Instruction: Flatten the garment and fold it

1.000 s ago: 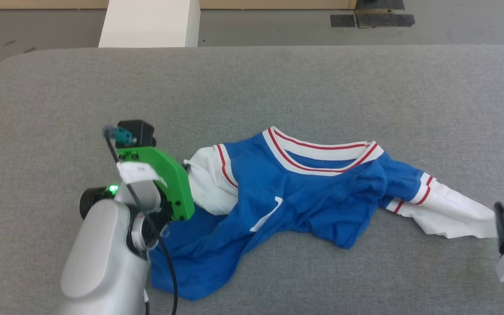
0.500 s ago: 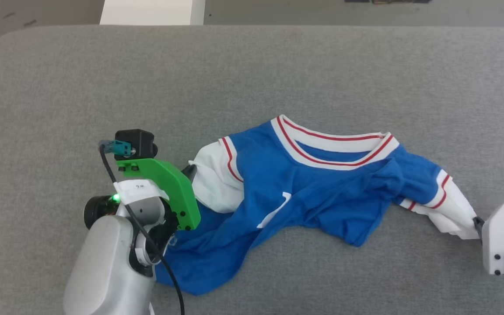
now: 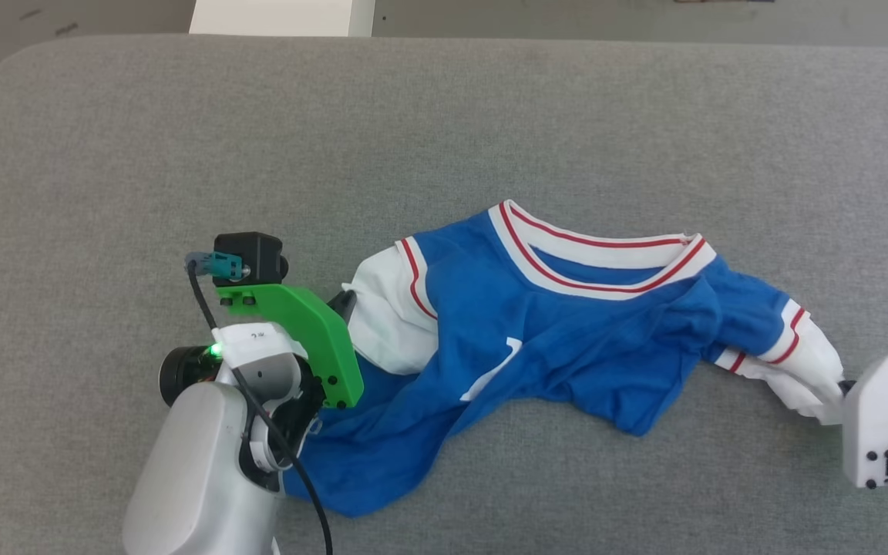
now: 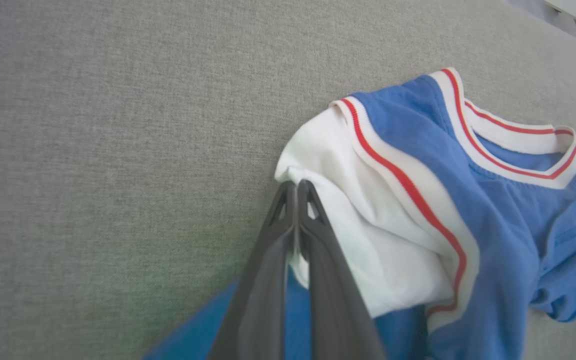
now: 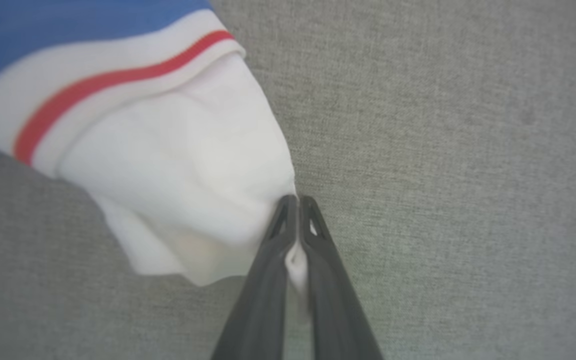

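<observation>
The garment (image 3: 552, 331), a bright blue jersey with white, red-striped sleeves and collar, lies crumpled across the grey surface, collar toward the far side. My left gripper (image 4: 296, 187) is shut on the edge of the white sleeve (image 4: 368, 240) at the garment's left end; in the head view a green bracket hides most of its fingers (image 3: 342, 302). At the right end, my right gripper (image 5: 298, 200) is shut on the tip of the other white sleeve (image 5: 178, 175), with cloth pinched between its fingers. In the head view that gripper (image 3: 843, 388) meets the sleeve (image 3: 806, 370) near the right edge.
The grey fabric-covered table (image 3: 444, 123) has a rounded far-left corner. Beyond its far edge stands a white block (image 3: 282, 17) on a dark floor. Bare grey surface lies all around the garment.
My right gripper came in from the lower right, reached the white sleeve tip and shut on it, bunching the sleeve. The head camera tilted down. The left gripper kept its hold.
</observation>
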Controlling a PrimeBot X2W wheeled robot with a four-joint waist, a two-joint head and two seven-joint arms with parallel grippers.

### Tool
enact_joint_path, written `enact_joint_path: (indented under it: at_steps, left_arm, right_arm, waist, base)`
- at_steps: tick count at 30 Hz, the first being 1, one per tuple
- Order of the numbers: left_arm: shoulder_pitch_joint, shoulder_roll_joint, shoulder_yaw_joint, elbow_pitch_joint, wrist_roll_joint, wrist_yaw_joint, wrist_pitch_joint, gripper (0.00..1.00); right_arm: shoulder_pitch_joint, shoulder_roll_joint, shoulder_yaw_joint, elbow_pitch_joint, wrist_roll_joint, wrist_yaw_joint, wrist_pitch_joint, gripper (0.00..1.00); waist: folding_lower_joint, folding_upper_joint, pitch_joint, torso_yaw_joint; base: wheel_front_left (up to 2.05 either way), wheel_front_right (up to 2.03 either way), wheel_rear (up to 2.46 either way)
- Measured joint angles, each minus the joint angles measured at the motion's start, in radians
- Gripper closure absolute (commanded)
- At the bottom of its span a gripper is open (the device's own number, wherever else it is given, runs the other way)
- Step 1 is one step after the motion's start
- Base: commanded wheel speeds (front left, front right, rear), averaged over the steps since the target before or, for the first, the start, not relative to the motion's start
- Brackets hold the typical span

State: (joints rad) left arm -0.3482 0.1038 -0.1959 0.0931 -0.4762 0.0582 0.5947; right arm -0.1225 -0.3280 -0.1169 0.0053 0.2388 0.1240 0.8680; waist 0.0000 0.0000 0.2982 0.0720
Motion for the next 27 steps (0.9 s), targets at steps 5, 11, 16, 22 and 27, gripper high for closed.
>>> enact_joint_path:
  at_steps: [5,11,16,22,27]
  left_arm:
    - [0.000,-0.003,0.001,0.010,-0.002,-0.002,-0.036,1.00]
    - [-0.005,-0.003,0.021,0.001,-0.007,-0.007,-0.106,1.00]
    - [-0.034,-0.003,0.038,-0.015,-0.009,-0.015,-0.157,1.00]
    - [-0.152,0.003,0.054,-0.047,-0.010,-0.043,-0.202,1.00]
    - [-0.308,0.030,0.065,-0.035,-0.019,-0.068,-0.198,1.00]
  right_arm:
    - [0.000,0.032,-0.032,-0.037,0.011,0.002,-0.082,1.00]
    - [-0.039,0.038,-0.084,-0.095,0.029,0.002,-0.165,1.00]
    - [-0.089,0.050,-0.123,-0.139,0.043,0.002,-0.206,1.00]
    - [-0.204,0.034,-0.110,-0.175,0.069,0.003,-0.222,1.00]
    - [-0.377,-0.032,-0.038,-0.161,0.095,0.003,-0.215,1.00]
  waist:
    - [0.0000,0.0000,-0.024,-0.006]
    - [0.0000,0.0000,-0.055,-0.013]
    - [0.0000,0.0000,-0.082,-0.019]
    - [0.0000,0.0000,-0.112,-0.030]
    - [0.0000,0.0000,-0.137,-0.040]
  base:
    - [0.00,0.00,0.00]
    - [0.00,0.00,0.00]
    - [0.00,0.00,0.00]
    - [0.00,0.00,0.00]
    - [0.00,0.00,0.00]
